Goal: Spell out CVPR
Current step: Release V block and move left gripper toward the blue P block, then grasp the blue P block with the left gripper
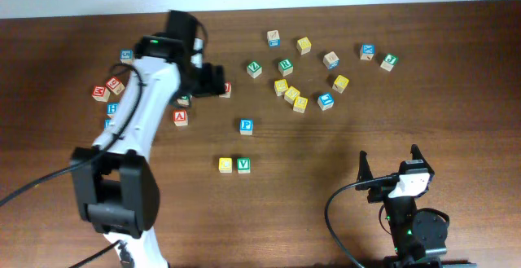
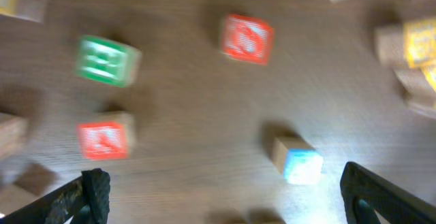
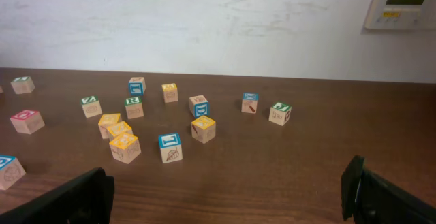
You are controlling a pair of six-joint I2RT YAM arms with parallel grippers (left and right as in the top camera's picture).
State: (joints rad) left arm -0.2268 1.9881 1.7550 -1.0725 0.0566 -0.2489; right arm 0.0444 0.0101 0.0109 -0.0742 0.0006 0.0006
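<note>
A yellow block [image 1: 225, 164] and a green V block [image 1: 243, 165] sit side by side near the table's middle front. A blue P block [image 1: 246, 126] lies just behind them and shows blurred in the left wrist view [image 2: 296, 161]. My left gripper [image 1: 215, 81] [image 2: 228, 200] is open and empty above the table, beside a red block [image 1: 226, 90] [image 2: 246, 39] whose letter I cannot read. My right gripper [image 1: 390, 164] [image 3: 231, 197] is open and empty, raised above the table at the front right, facing the scattered blocks.
A red A block [image 1: 180, 116] [image 2: 102, 139] and a green block [image 1: 184, 99] [image 2: 107, 60] lie left of my left gripper. A cluster of yellow blocks [image 1: 291, 94] [image 3: 119, 130] sits mid-table. More blocks lie at the far left [image 1: 107, 89] and back right [image 1: 368, 52].
</note>
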